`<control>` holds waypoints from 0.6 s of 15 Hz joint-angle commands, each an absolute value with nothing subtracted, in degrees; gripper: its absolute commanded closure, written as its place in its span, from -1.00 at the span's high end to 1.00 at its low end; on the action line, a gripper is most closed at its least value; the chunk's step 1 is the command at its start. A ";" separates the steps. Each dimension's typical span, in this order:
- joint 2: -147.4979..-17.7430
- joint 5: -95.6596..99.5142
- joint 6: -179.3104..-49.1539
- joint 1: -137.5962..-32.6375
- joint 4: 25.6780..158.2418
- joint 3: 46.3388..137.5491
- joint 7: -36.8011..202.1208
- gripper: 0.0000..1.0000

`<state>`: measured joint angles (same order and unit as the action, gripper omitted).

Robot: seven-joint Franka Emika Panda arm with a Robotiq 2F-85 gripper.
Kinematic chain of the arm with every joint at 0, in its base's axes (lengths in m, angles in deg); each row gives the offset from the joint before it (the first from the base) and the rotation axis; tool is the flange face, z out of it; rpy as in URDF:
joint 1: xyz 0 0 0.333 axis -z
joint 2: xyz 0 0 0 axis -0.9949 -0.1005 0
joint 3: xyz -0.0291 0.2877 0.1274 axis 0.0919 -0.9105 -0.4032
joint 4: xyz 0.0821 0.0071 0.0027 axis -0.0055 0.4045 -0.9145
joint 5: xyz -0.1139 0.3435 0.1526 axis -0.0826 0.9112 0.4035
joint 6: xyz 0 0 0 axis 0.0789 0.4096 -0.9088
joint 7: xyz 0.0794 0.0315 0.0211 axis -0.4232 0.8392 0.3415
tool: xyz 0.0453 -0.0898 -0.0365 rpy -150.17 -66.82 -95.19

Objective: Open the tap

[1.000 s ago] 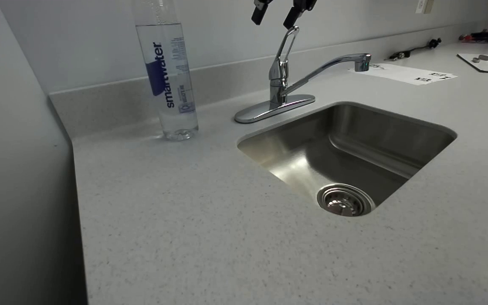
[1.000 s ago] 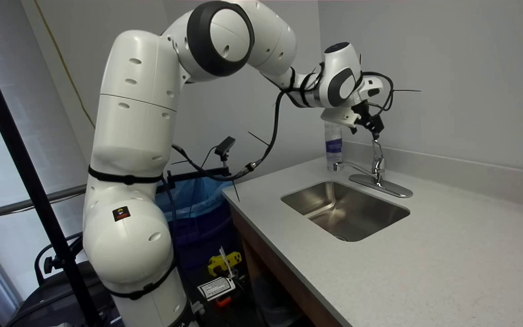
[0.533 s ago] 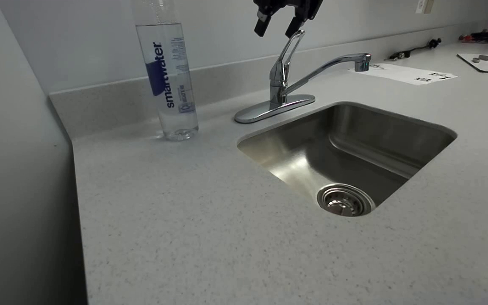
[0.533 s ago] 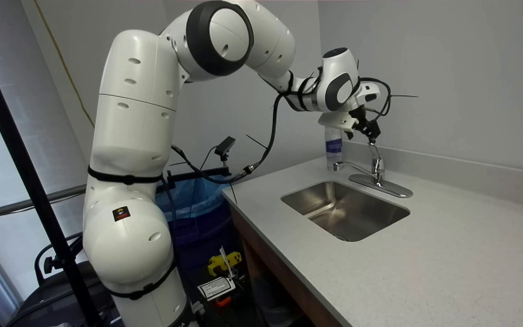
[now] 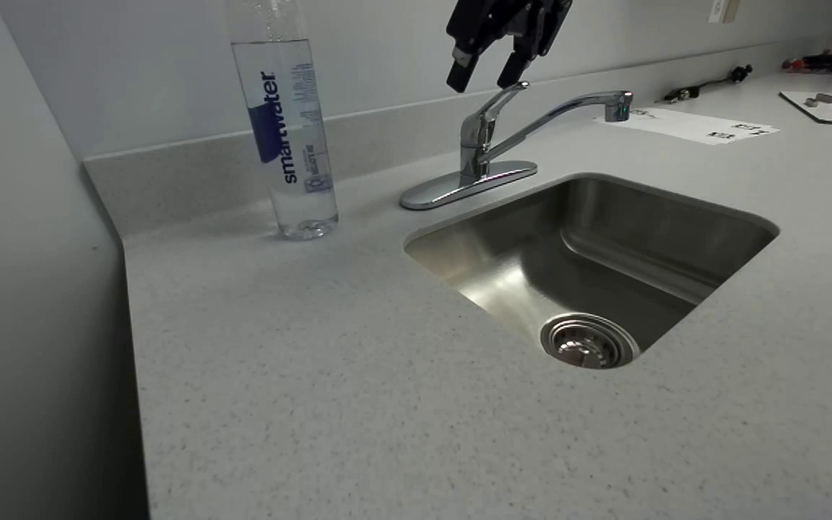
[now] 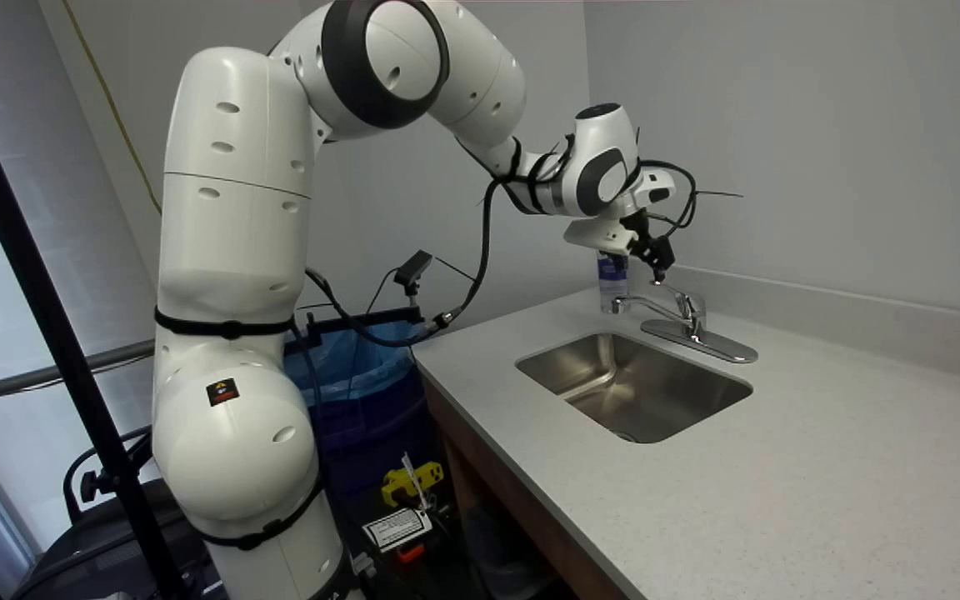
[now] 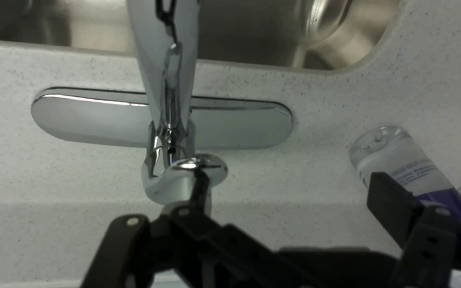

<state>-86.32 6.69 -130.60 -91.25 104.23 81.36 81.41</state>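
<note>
Tap [image 5: 472, 162] on the counter [image 5: 329, 375], between sink [image 5: 647, 217] and wall [image 5: 387, 58]; its lever [image 5: 487, 113] slopes toward the sink; gripper [image 5: 483, 83] at the sink's wall side, above the tap, fingers [image 7: 392, 204] wide apart; one tip sits right at the lever's end, though from where I stand I cannot tell whether it touches; bottle [image 5: 279, 130] upright on the counter, near the sink but apart from it; white arm [image 6: 230, 250] arched higher than the sink; bin [image 6: 372, 442], blue-lined, lower than the sink, past the counter's edge.
</note>
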 commanded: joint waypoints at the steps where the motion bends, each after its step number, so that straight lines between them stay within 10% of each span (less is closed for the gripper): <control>1: -82.03 9.02 -129.98 -90.35 109.59 80.20 84.76 1.00; 9: -78.73 9.26 -130.26 -89.74 113.20 80.66 86.15 1.00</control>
<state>-82.17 6.96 -130.60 -90.44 109.06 81.29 84.56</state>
